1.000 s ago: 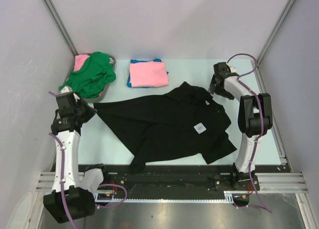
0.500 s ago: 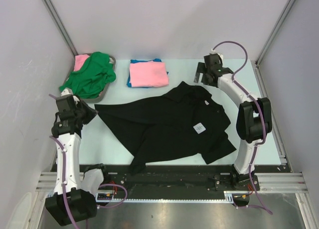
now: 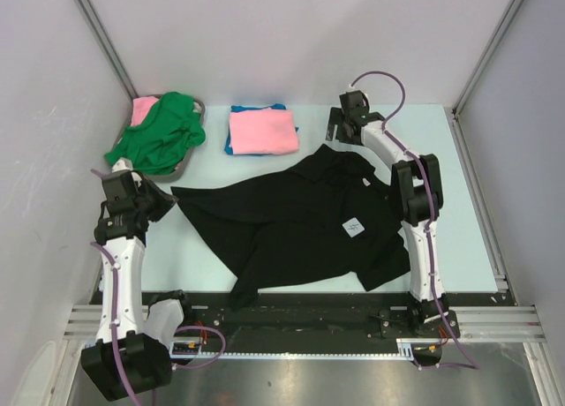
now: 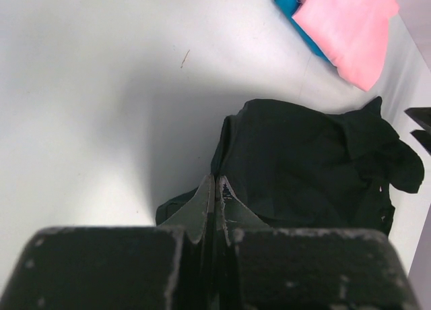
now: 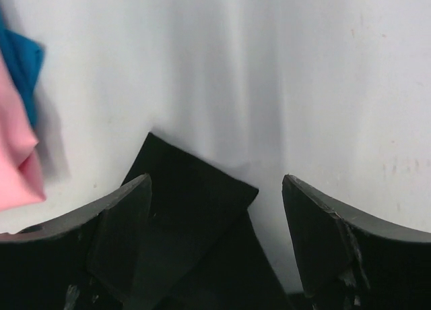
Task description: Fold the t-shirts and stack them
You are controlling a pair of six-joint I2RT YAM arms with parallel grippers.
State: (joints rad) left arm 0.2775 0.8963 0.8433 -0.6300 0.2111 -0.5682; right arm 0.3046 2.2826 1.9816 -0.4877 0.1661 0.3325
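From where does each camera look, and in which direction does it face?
Top: above and behind the bases, looking down on the table; left arm, right arm and black shirt show.
Left wrist: raised over the table, facing across the black shirt toward the pink shirt; left fingers, shut, show.
Right wrist: facing down at the black shirt's far corner; right fingers, open, flank it.
Shared: both wrist views show black and pink shirts.

The pale blue table (image 3: 441, 159) carries a black t-shirt (image 3: 300, 221) spread crumpled across its middle, a folded blue t-shirt (image 3: 228, 146) under a pink t-shirt (image 3: 262, 130) at the back, and a grey tray (image 3: 201, 115) at back left.
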